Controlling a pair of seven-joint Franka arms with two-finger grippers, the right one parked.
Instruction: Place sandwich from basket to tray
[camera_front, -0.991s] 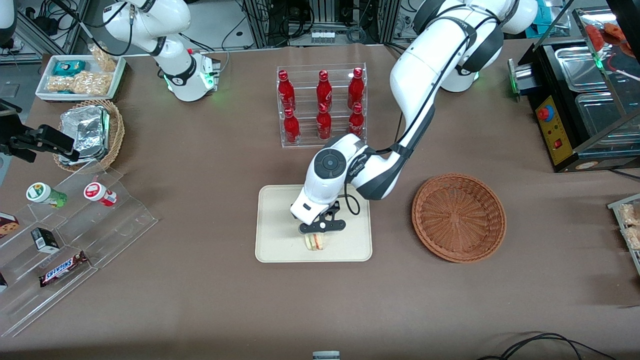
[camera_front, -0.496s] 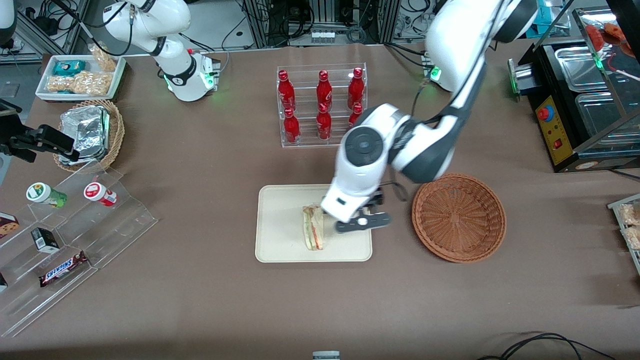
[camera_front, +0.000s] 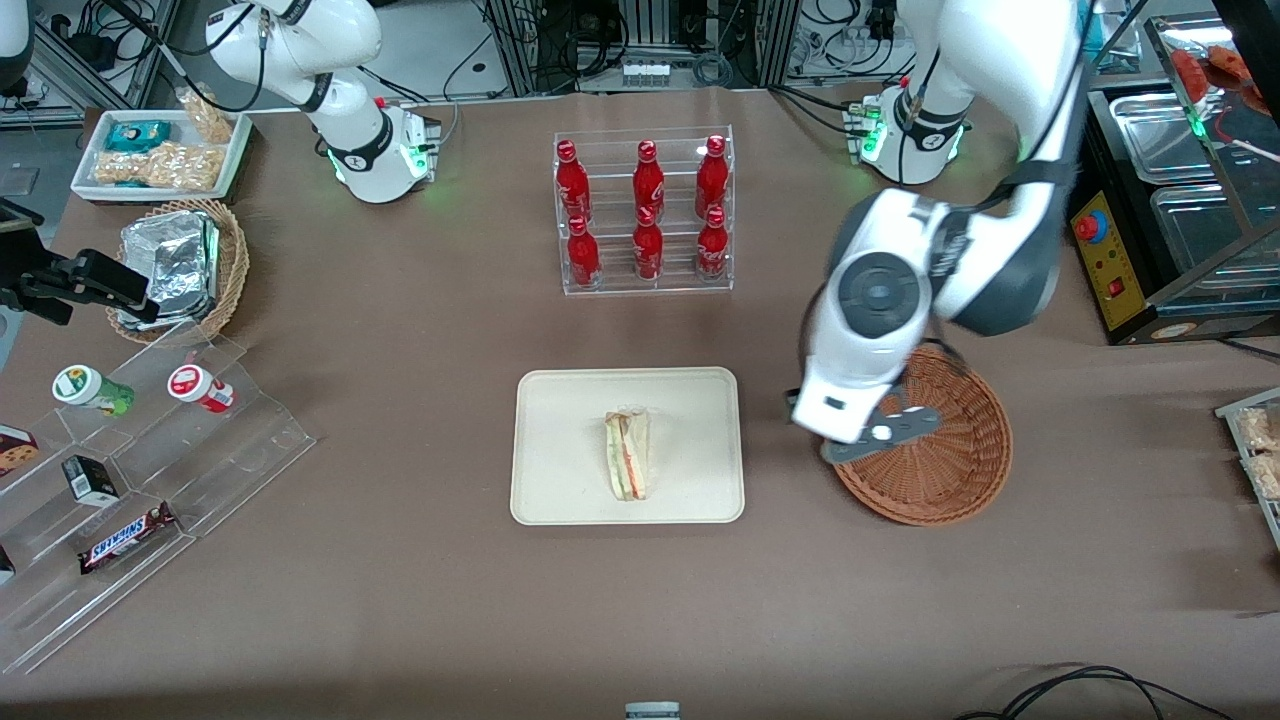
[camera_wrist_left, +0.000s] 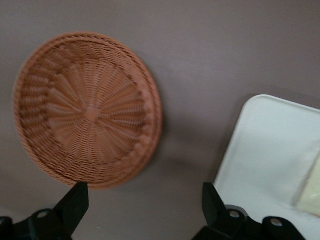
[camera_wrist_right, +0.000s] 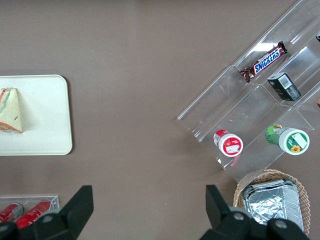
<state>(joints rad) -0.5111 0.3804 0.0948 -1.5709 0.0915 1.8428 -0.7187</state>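
The wrapped wedge sandwich (camera_front: 628, 456) lies on the cream tray (camera_front: 560, 440), nearer the front camera than the tray's middle; it also shows in the right wrist view (camera_wrist_right: 10, 111) on the tray (camera_wrist_right: 47, 120). The reddish-brown wicker basket (camera_front: 945, 470) is empty and stands beside the tray, toward the working arm's end; it fills much of the left wrist view (camera_wrist_left: 87, 110), where the tray (camera_wrist_left: 272, 150) shows too. My left gripper (camera_front: 880, 432) hangs open and empty above the basket's rim nearest the tray; its two black fingers (camera_wrist_left: 75, 202) stand wide apart with bare table between them.
A clear rack of red bottles (camera_front: 645, 215) stands farther from the front camera than the tray. A black appliance (camera_front: 1150, 220) sits at the working arm's end. Clear snack steps (camera_front: 130, 470), a foil-pack basket (camera_front: 180, 265) and a white snack tray (camera_front: 160, 155) lie toward the parked arm's end.
My left gripper let go of the sandwich on the tray, rose, and swung sideways from over the tray to over the basket's rim. The sandwich stays on the tray.
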